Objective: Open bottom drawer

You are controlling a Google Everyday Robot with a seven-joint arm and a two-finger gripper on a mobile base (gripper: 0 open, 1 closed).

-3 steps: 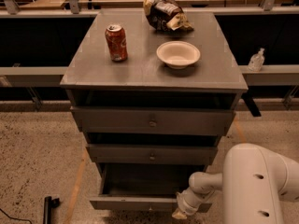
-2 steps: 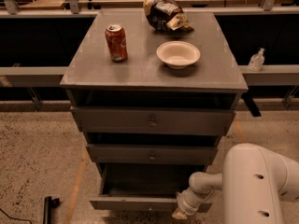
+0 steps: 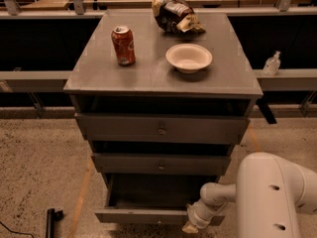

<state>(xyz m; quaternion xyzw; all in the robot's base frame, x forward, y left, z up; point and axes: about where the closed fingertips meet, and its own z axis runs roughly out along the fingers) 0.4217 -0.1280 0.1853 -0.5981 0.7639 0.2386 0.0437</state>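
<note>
Expect the bottom drawer (image 3: 143, 215), standing out at the foot of the desk (image 3: 158, 78), to slide light yet rigid; take its front's top edge near the hand (image 3: 191, 226) at its right end, cannot tell how open.

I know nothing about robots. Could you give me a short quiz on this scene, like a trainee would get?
1. True or false: the bottom drawer sticks out further than the two drawers above it.
2. Where is the gripper? A) resting on the floor B) at the bottom drawer's front, right of its middle C) at the top drawer's knob
3. Fill the gap: on the cabinet top, the white ____ stands to the right of the red can.

Key: 1 true; 2 B; 3 bowl.
</note>
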